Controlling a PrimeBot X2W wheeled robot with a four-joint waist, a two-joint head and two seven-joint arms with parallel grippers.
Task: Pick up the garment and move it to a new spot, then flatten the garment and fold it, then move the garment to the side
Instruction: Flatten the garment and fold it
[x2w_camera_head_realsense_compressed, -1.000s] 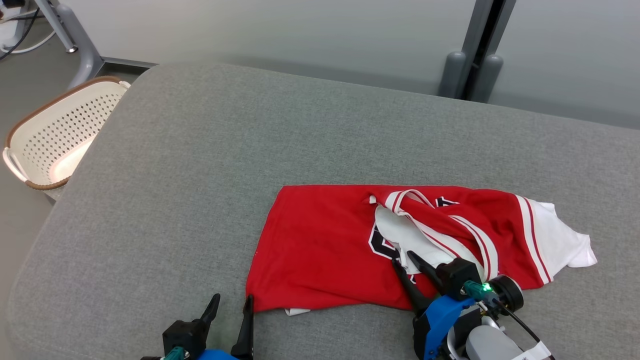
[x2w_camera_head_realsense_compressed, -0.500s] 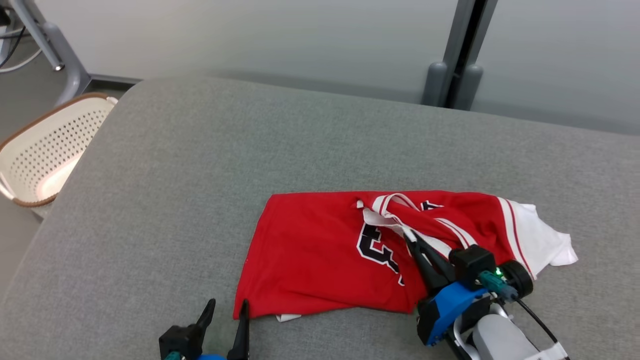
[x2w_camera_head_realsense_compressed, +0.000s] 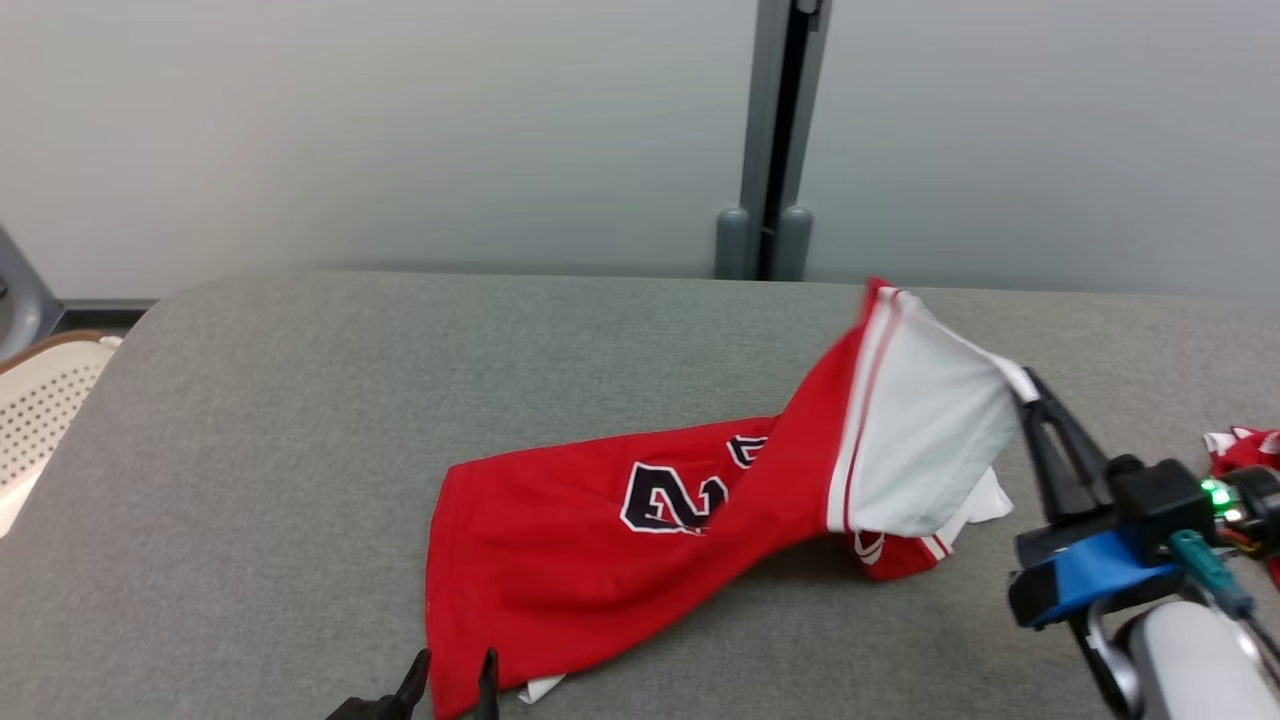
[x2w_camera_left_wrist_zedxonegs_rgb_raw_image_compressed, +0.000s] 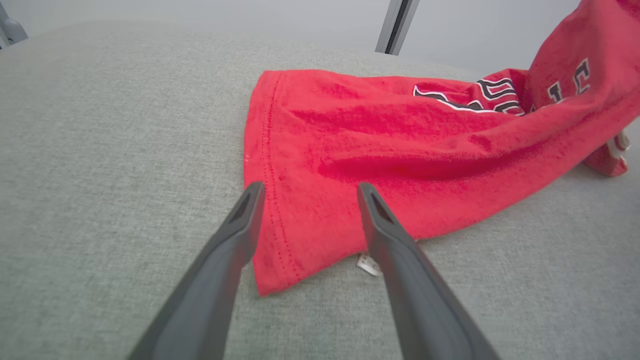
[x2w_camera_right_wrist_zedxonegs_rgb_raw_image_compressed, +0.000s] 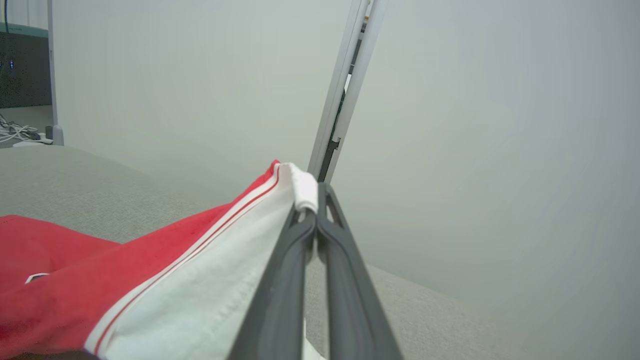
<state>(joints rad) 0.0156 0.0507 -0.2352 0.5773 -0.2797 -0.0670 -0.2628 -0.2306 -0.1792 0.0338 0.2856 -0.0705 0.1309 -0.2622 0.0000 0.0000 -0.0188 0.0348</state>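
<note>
While my left gripper (x2w_camera_head_realsense_compressed: 455, 662) hangs wide apart and empty over the garment (x2w_camera_head_realsense_compressed: 560, 560) hem corner at the worktop's (x2w_camera_head_realsense_compressed: 250, 450) near edge, the cloth's long axis runs rightward and up to the right gripper (x2w_camera_head_realsense_compressed: 1028, 385), pinched tight on the white sleeve edge (lifted clear). My left arm is nearer the lying end. A red scrap (x2w_camera_head_realsense_compressed: 1245, 445) at the right edge is cut off; I can't identify it.

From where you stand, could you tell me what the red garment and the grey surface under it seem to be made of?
Red garment: soft knit, likely cotton jersey, matte; it drapes, with a stitched hem showing.
Grey surface: woven upholstery fabric over padding, probably; fine heathered weave, rounded edge.
</note>
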